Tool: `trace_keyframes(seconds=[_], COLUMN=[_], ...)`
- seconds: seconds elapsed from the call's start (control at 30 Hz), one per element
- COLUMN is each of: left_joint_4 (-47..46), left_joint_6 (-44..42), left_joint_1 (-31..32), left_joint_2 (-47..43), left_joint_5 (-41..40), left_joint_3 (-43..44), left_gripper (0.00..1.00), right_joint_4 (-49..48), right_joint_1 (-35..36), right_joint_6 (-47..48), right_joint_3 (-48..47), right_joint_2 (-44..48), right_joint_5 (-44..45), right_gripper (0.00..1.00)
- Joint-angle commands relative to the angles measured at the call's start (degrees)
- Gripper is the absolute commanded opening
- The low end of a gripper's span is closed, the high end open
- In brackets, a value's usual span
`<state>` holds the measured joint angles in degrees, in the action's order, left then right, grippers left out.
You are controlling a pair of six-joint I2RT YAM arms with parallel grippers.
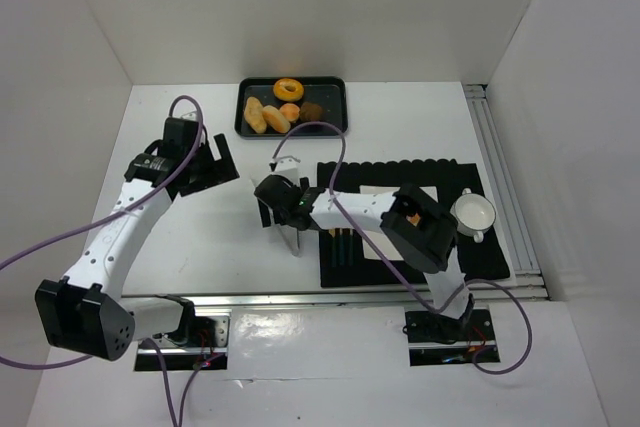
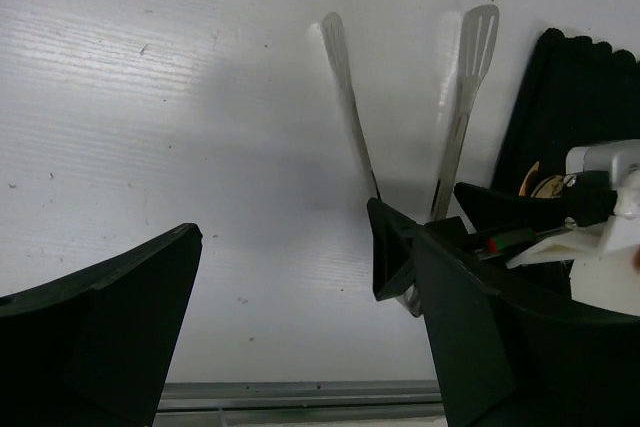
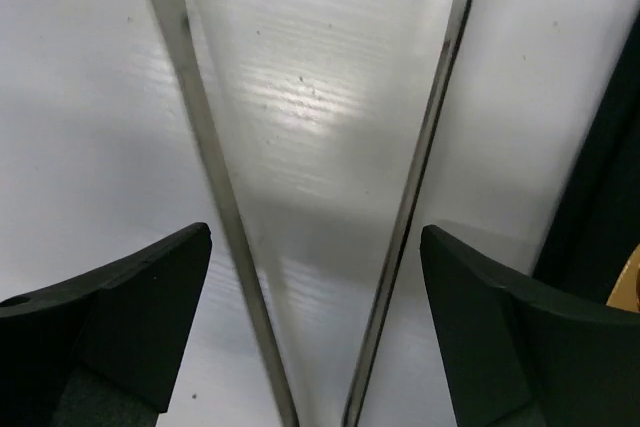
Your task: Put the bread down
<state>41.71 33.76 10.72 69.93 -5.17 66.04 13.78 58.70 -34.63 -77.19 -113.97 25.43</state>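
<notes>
Steel tongs [image 3: 195,117] on counter [image 2: 150,97]; we log the right pincer [image 3: 315,235] open astride them. Left pincer [image 2: 305,242] open nearby.

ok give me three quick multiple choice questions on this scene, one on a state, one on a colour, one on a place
1. How is the left end effector?
A. shut on a spoon
B. open, holding nothing
C. shut on a knife

2. What colour is the cup on the black mat?
A. white
B. red
C. blue

3. Where is the ring doughnut?
A. in the cup
B. on the mat
C. on the black tray

Answers:
1 B, its fingers stand wide apart with nothing gripped in the left wrist view.
2 A, the top view shows it white against the dark mat.
3 C, it lies at the tray's far side, beside the other breads.
</notes>
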Motion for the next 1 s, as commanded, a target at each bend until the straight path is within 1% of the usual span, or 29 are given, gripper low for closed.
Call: trace_keyframes(seconds=[0.0,0.03,0.07,0.13,0.17,0.23,0.3,0.33,0.37,0.4,0.43,0.47,0.5,0.53,0.6,0.63,0.67,0.7,0.77,0.83,0.97], left_joint_4=[0.2,0.2,-0.5,-0.5,-0.5,-0.5,-2.2,-2.7,-2.7,-3.3,-3.8,-3.8,-4.4,-4.4,-5.5,-5.5,-5.5,-5.5,-6.3,-8.4,-9.0], left_joint_6=[1.4,1.4,1.4,1.4,1.4,1.4,1.4,1.4,2.4,3.5,5.1,8.4,10.3,14.6,18.1,19.6,21.1,23.8,26.0,26.7,27.9], left_joint_1=[-1.7,-1.7,-2.4,-2.4,-2.4,-2.4,-2.4,-2.4,-0.5,1.1,2.9,4.5,8.0,9.7,14.0,15.2,16.4,18.2,19.3,21.2,23.0], left_joint_2=[-1.6,-1.1,-0.4,2.0,2.6,3.4,4.7,5.2,5.8,7.2,8.1,9.0,10.9,11.9,13.8,16.0,17.2,18.5,21.6,22.9,26.2], left_joint_5=[1.5,1.5,1.5,2.1,2.1,2.6,4.2,4.8,4.8,4.8,3.8,3.1,2.5,0.7,-0.1,-0.7,-1.9,-1.9,-2.5,-2.5,-3.6], left_joint_3=[1.1,0.6,0.6,0.6,0.6,0.6,-0.1,-0.6,-0.7,-0.7,-1.4,-2.4,-2.9,-3.7,-4.8,-5.3,-5.3,-5.3,-5.3,-5.3,-4.3], left_gripper=[1.00,1.00,1.00,1.00,1.00,1.00,1.00,1.00,0.99,0.99,0.97,0.97,0.97,1.00,1.00,1.00,1.00,1.00,1.00,1.00,1.00], right_joint_4=[-1.0,1.3,2.6,6.2,7.4,10.8,12.9,14.3,14.9,14.9,15.4,15.4,14.8,13.7,12.6,12.6,11.9,12.8,15.2,15.8,15.8], right_joint_1=[-1.1,-1.1,-2.3,-3.8,-5.6,-7.8,-12.3,-13.9,-15.5,-18.6,-20.2,-21.8,-24.7,-26.0,-28.3,-30.3,-31.1,-31.8,-32.9,-33.6,-33.6], right_joint_6=[0.6,0.6,0.6,1.1,1.1,0.6,-0.3,-0.3,-0.8,-0.8,-1.5,-1.5,-1.5,-1.5,-1.5,-1.5,-1.5,-1.5,-2.1,-2.1,-1.6], right_joint_3=[-7.5,-9.2,-9.8,-9.8,-9.8,-7.0,-4.6,-1.2,0.7,2.8,7.0,9.2,11.4,15.5,19.2,20.6,22.7,23.2,23.2,23.2,24.5], right_joint_2=[0.4,1.3,3.5,6.1,9.2,12.7,18.2,20.1,22.1,26.3,28.5,30.6,34.8,37.0,40.7,43.7,44.9,45.7,46.7,46.7,47.4], right_joint_5=[0.8,0.8,1.5,2.9,4.3,5.9,6.7,6.7,6.7,6.7,6.7,6.0,4.3,3.1,0.6,-1.6,-2.2,-2.2,-2.8,-3.4,-4.7], right_gripper=[0.94,0.98,1.00,1.00,1.00,1.00,1.00,1.00,1.00,1.00,1.00,1.00,1.00,1.00,1.00,1.00,1.00,1.00,1.00,1.00,1.00])
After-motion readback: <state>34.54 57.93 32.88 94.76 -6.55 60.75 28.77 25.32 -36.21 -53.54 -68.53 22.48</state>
